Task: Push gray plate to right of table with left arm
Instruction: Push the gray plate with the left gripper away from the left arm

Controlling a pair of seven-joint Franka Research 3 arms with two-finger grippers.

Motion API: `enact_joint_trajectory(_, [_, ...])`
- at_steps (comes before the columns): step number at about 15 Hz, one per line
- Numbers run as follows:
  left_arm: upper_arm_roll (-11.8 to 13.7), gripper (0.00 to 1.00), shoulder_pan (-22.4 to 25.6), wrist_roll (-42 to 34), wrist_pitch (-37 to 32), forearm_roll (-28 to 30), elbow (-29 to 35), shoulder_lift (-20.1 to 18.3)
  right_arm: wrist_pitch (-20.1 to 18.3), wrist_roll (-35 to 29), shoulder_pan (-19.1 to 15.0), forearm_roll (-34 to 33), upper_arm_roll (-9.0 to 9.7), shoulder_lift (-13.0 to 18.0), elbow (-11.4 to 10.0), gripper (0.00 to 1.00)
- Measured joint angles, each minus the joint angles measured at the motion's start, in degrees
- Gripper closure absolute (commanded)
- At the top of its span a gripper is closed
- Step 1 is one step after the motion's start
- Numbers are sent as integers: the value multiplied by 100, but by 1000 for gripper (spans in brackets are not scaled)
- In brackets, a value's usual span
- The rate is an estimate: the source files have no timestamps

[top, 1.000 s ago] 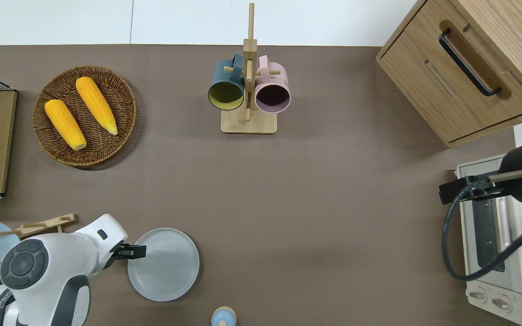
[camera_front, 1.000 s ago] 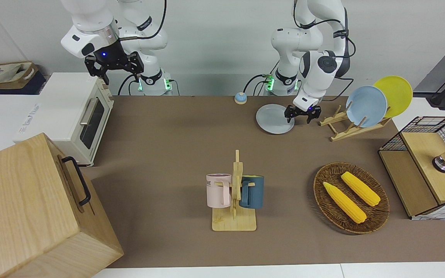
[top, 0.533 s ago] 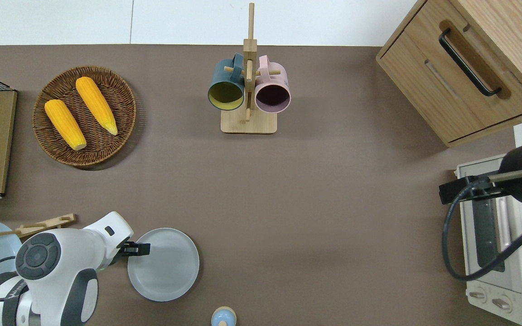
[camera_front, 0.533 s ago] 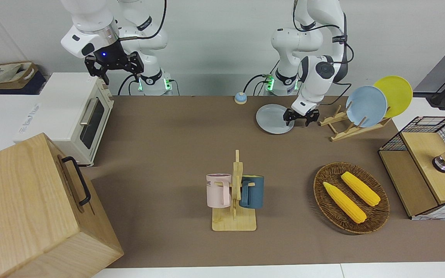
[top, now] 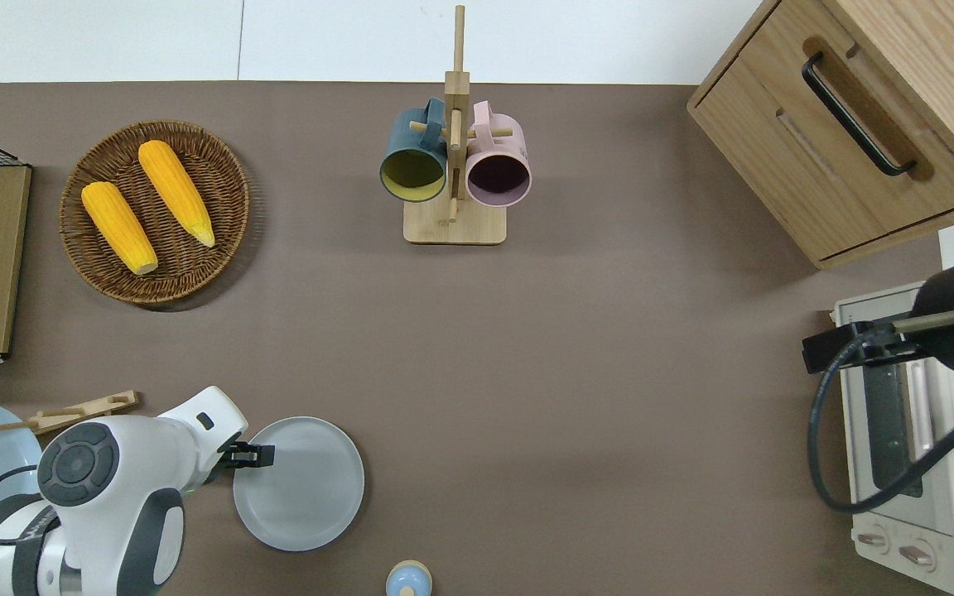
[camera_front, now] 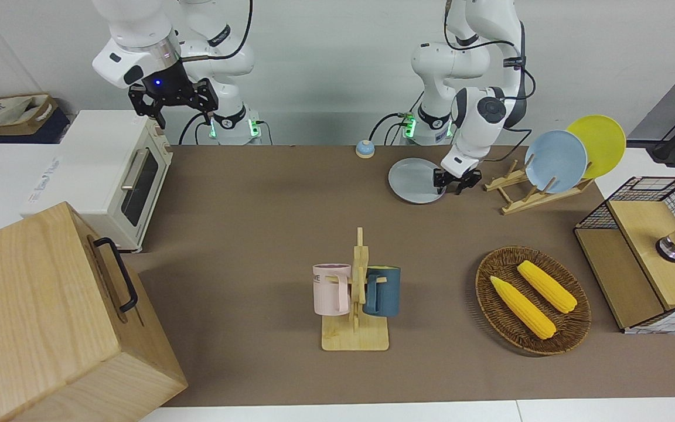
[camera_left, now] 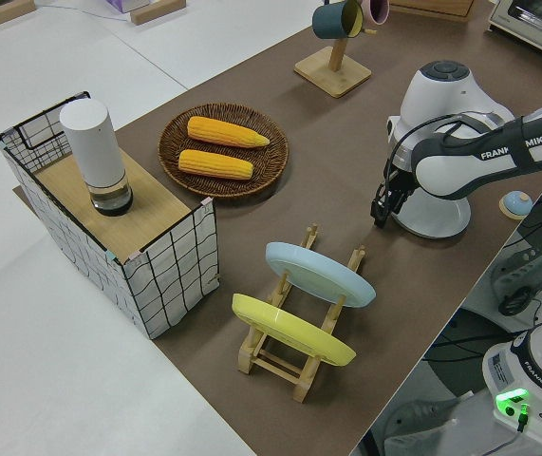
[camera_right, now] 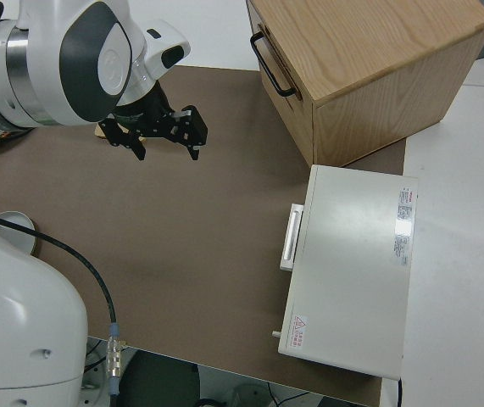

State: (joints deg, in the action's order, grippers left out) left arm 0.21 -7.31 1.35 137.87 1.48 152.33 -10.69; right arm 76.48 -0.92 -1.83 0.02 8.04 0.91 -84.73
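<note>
The gray plate lies flat on the brown table, near the robots' edge. My left gripper is low at the plate's rim, on the side toward the left arm's end of the table, between the plate and the wooden plate rack. In the left side view the left gripper points down at the table and the arm hides part of the plate. It holds nothing. My right arm is parked, its gripper open and empty.
The rack holds a sky-blue plate and a yellow plate. A small bell sits beside the gray plate. A corn basket, a mug tree, a toaster oven and a wooden drawer box stand around.
The left arm has lowered its gripper a little toward the gray plate's rim. The plate has not moved. The right arm has not moved.
</note>
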Motion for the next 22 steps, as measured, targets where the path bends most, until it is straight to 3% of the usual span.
enact_joint_trajectory(1, [-2,1000,-2,0,2,1,-2,-2,0,0,0,0,0,0,0,17])
enact_joint_trajectory(18, [32,1000,-53,9,-15,355,-9,-75,0,0,0,0,0,0,0,17])
enact_joint_trajectory(22, [20,1000,-415,585,23,443,-48,-55,0,0,0,0,0,0,0,17])
